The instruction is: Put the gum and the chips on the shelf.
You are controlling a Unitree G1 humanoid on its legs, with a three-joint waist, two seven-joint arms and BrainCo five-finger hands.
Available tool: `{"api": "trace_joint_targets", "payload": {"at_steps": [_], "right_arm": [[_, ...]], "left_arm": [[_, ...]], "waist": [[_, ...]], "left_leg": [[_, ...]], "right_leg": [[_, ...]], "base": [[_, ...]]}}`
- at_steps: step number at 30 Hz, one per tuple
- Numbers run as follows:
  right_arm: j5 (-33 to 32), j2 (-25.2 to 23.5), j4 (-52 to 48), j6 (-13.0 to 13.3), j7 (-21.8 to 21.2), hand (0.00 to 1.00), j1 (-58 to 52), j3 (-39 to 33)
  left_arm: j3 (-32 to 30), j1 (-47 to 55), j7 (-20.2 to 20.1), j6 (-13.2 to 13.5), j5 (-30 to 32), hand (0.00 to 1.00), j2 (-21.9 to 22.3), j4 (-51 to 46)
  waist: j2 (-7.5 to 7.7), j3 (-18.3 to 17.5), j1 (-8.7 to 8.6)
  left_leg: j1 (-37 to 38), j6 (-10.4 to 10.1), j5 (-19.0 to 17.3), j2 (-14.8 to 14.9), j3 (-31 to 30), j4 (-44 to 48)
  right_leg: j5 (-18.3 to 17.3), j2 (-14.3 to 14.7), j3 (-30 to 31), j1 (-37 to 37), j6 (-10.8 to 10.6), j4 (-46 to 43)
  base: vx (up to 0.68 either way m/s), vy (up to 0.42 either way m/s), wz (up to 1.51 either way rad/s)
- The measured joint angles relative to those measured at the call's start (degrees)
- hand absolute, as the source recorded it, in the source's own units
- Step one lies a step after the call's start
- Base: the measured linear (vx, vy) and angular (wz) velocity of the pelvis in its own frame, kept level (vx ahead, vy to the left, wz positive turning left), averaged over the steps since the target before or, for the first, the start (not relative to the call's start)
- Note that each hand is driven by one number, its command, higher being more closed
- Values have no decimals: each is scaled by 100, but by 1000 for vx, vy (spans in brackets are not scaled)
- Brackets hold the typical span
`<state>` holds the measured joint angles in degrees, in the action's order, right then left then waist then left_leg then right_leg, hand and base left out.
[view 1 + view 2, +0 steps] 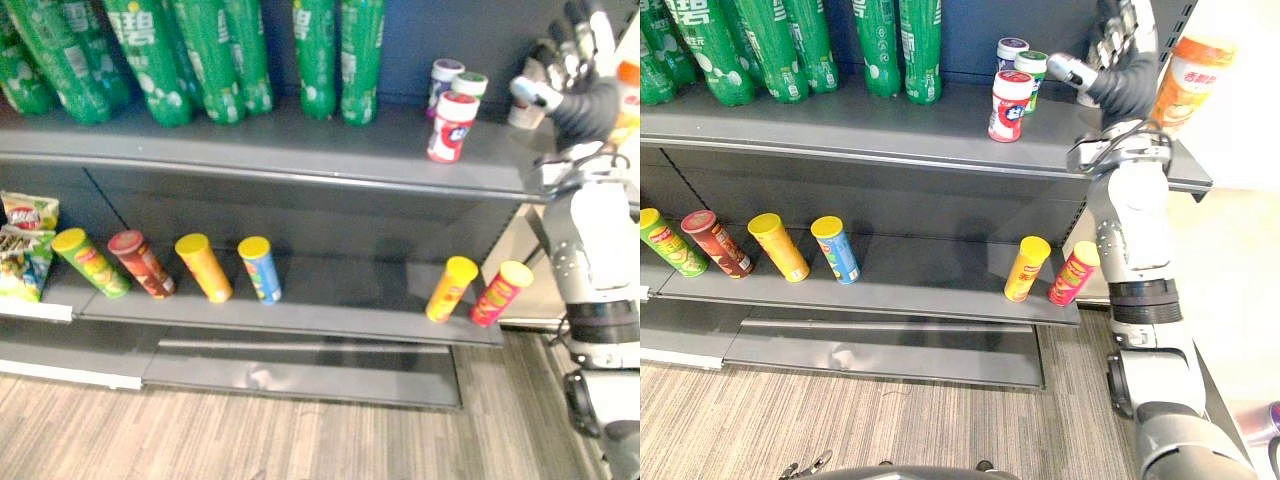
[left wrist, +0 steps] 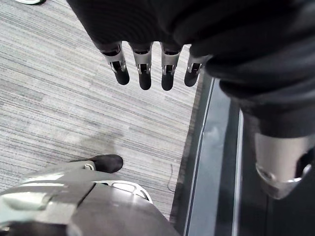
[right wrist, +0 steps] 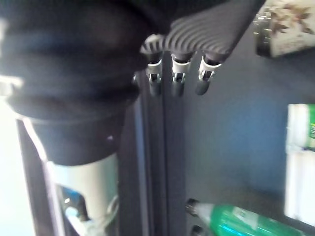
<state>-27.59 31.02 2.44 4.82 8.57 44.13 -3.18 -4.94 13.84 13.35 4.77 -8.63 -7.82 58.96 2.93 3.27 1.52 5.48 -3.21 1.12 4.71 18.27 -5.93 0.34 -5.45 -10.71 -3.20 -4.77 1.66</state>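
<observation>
**Gum jars** (image 1: pixel 453 125): three, upright and clustered at the right end of the upper shelf (image 1: pixel 300 150), near the right hand (image 1: pixel 1118 55). Judged already placed.

**Chip tubes** (image 1: pixel 451 288): six on the lower shelf (image 1: pixel 350 305), standing upright with their lids up, probably for display.

**Right hand:** raised by the upper shelf, fingers released and empty.

**Left hand** (image 2: pixel 142 69): hangs over the floor (image 1: pixel 250 430), fingers relaxed and empty.

**Surroundings:** grey metal shelving, green bottles (image 1: pixel 210 60) on the upper shelf, floor of striped grey carpet.

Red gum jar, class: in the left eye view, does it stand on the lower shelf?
No, the red gum jar stands on the upper shelf, the one that holds the green bottles.
</observation>
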Motion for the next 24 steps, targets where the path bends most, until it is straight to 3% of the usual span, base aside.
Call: {"api": "trace_joint_targets", "payload": {"at_steps": [8,11,17,20,24], "right_arm": [[-658,302,-593,410,357,0,460,-145],[-982,271,-986,413,371,0,311,-301],[-1047,-617,-2173,403,223,0,-1758,-767],[-1006,-1006,-2311,398,-109,0,-3027,-785],[-1099,-1316,-2312,400,-917,0,-4381,-1000]], "left_arm": [[-103,6,3,25,-23,0,46,101],[-106,3,1,61,-27,0,51,190],[-151,143,12,139,-196,0,35,220],[-228,222,41,149,-203,0,46,256],[-231,327,70,204,-240,0,62,266]], "waist": [[-31,-101,-1],[-32,-152,-4],[71,-253,-111],[78,-257,-232],[75,-258,-436]], "left_leg": [[-13,-78,71,88,18,-2],[-30,-85,79,94,47,-2],[-31,-88,73,93,217,-1],[-21,-83,61,104,445,-1],[64,-122,7,133,704,-1]], "right_leg": [[10,83,22,30,52,6],[-5,87,58,93,30,3],[38,94,223,174,51,-27],[45,121,446,291,52,-87],[74,180,714,376,60,-101]], "base": [[-59,-24,-2],[-26,-4,-4],[27,11,-13],[35,14,-37],[24,6,-36]]}}
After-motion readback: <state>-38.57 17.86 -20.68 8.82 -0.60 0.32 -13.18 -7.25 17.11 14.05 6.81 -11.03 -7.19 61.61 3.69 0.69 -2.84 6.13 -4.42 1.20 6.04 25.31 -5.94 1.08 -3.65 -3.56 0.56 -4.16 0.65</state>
